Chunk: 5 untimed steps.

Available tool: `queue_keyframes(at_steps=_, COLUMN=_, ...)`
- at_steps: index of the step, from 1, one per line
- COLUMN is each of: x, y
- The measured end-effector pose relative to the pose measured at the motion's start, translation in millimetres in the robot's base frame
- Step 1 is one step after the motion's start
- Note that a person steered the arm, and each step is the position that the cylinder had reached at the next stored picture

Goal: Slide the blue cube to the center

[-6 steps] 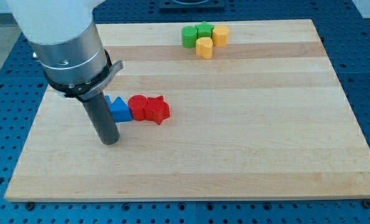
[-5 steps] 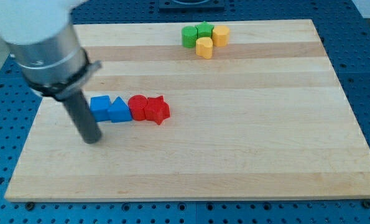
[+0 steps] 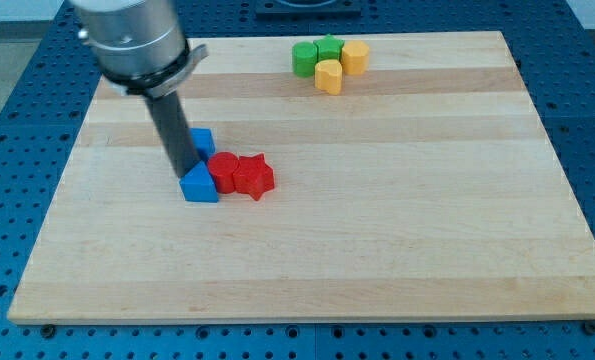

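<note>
Now the rod's tip [image 3: 187,172] stands between the blue cube [image 3: 203,142] and the blue triangle [image 3: 200,185], on the table's [image 3: 397,230] left half. No jaws exist here, only the rod. The cube looks light, stiff and easy to slide; it is best pushed on its left face, toward the view's right

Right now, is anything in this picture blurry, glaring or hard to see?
In the camera view, the light is soft and even, with faint shadows and no glare; the blocks look sharp. My tip sits against the blue triangular block, and the rod partly hides the blue cube.
</note>
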<state>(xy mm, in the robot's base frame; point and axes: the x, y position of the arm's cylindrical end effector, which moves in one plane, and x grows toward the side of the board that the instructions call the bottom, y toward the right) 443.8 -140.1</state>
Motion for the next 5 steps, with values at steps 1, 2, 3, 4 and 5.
queue_keyframes(at_steps=1, x=0.9, y=-5.1)
queue_keyframes(at_steps=2, x=6.9, y=-38.0)
queue_keyframes(at_steps=3, x=14.8, y=-76.3)
queue_keyframes(at_steps=4, x=-24.3, y=-48.6)
queue_keyframes(at_steps=5, x=-25.0, y=-46.5)
